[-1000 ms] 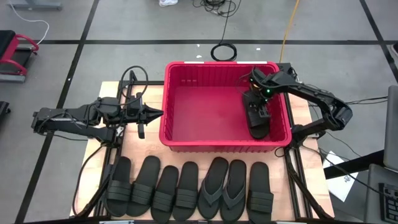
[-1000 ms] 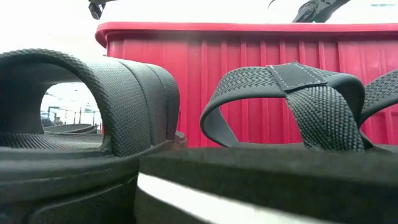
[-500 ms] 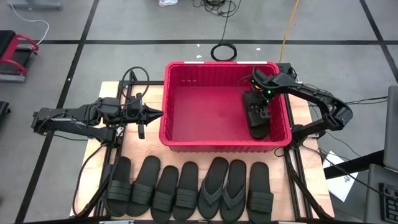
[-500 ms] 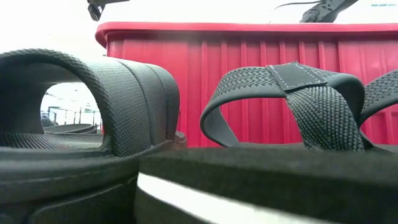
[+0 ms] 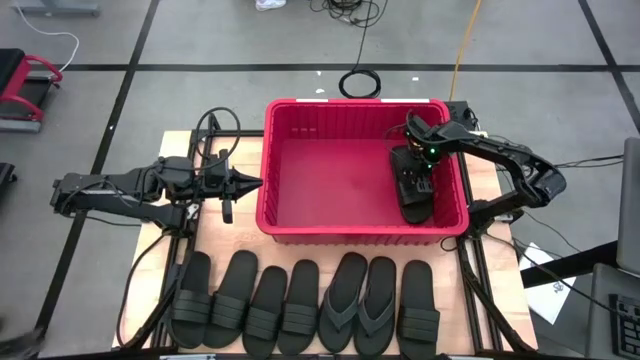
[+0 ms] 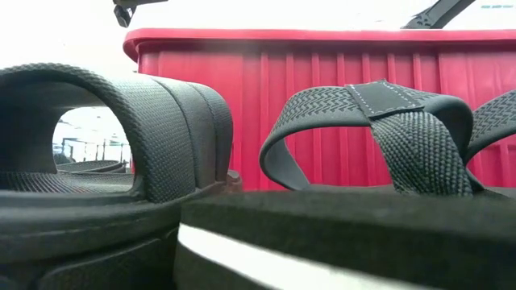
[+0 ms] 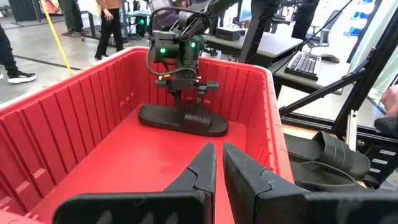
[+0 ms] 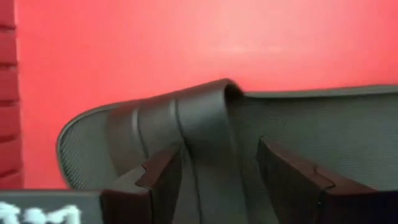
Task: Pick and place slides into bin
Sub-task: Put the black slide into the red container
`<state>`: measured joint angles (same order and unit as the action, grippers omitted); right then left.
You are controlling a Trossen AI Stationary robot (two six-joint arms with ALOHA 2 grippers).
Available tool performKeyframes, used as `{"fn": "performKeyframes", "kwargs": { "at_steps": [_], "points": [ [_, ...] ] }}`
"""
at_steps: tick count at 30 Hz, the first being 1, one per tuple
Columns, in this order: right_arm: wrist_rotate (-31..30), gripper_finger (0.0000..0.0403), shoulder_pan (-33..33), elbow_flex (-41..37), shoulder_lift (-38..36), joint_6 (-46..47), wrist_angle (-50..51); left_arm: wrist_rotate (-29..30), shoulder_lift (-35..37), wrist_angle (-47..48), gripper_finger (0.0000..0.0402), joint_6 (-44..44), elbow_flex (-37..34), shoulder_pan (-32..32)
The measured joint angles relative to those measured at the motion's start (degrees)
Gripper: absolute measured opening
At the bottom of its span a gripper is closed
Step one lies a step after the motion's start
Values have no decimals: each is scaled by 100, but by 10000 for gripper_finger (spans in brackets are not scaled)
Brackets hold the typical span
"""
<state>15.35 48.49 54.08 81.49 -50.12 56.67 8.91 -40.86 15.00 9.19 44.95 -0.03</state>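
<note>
Right claw [image 5: 413,184] down inside the red bin [image 5: 263,196], at the side far from the left claw [image 5: 250,183]. Fingers [image 8: 163,180] spread apart, one on each side of the wide strap [image 8: 199,124], not squeezing it as far as can be seen. Right under the claw, one black slide [image 7: 180,119], lying flat on the bin floor, close beside the bin wall.

Looks like the gripping step for this slide. To do it well:

- Close the fingers on the strap, one from each side.
- After letting go again, lift straight up first. No sliding sideways while down low, or the strap may hook on a finger and come up too.
- Go up past the rim before turning away, so as not to bump the wall just beside the claw.
- Then head for the row of slides [image 5: 300,305] waiting on the table, outside the bin, on the near side.

Left claw waiting outside the bin, tips pointing at the wall, fingers [image 7: 202,168] pressed nearly together, holding nothing.
</note>
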Motion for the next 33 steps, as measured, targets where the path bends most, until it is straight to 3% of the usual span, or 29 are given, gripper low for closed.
{"fn": "performKeyframes", "kwargs": {
  "at_steps": [9,17,26,33],
  "points": [
    [-4,146,-9,-21,153,99,131,0,-1,-2,26,0,0,2],
    [-470,14,-13,52,153,330,210,4,-2,0,26,0,1,0],
    [-740,17,-22,1027,24,906,499,6,-1,0,26,15,0,1],
    [-706,3,-245,1689,-315,744,1185,4,-2,-2,26,29,0,2]
  ]
}}
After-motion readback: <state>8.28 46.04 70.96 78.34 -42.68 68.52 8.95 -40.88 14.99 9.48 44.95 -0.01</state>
